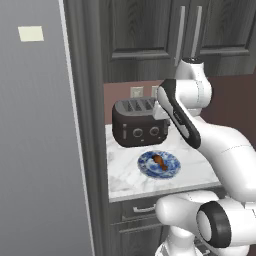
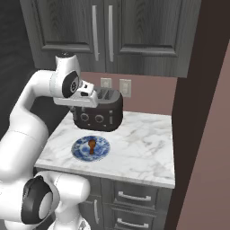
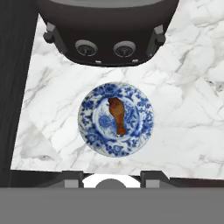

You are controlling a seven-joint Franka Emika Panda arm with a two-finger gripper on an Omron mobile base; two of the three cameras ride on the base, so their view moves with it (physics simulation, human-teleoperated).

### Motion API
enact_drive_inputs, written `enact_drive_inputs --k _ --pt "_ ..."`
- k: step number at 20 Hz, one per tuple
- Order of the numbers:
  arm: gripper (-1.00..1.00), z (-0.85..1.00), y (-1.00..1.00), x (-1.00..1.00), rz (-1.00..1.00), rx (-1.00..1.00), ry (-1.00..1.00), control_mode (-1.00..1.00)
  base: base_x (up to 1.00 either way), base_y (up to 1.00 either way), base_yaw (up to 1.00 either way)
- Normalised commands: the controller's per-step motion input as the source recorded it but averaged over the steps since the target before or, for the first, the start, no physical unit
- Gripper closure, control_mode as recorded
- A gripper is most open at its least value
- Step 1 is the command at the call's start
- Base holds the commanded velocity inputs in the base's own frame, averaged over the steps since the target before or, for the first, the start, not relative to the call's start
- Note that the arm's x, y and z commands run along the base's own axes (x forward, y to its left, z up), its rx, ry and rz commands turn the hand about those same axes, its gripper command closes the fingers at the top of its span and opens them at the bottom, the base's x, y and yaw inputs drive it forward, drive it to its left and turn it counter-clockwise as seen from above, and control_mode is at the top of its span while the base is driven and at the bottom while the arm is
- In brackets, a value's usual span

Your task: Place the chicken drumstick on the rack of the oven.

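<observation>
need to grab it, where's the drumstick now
The drumstick lies on the blue plate on the marble counter, just in front of the toaster.

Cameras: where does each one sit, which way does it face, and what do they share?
Left base view: behind the arm on its left, facing the counter; the arm rises lower right over the toaster.
Right base view: behind on its right; the arm rises lower left, the hand above the plate.
Hand view: looking straight down from the hand at the chicken drumstick; finger tips at the bottom.
All three share plate, drumstick, toaster and marble counter.
</observation>
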Motion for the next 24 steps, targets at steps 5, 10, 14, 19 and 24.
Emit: enact_drive_inputs --k 5,10,14,19,24 --pt "-1.0 0.0 -0.04 0.0 0.0 -0.01 0.01 -1.0 0.0 0.0 0.0" --pt "-1.0 -0.69 0.37 0.04 0.0 -0.01 0.1 -1.0 0.0 0.0 0.0" --pt "-1.0 -1.0 0.02 0.21 0.0 -0.05 0.08 -1.0 0.0 0.0 0.0" --pt "-1.0 -0.96 -0.03 0.29 0.0 -0.04 0.01 -1.0 0.0 0.0 0.0" --pt "-1.0 -0.93 -0.2 0.22 0.0 0.0 0.06 -1.0 0.0 0.0 0.0"
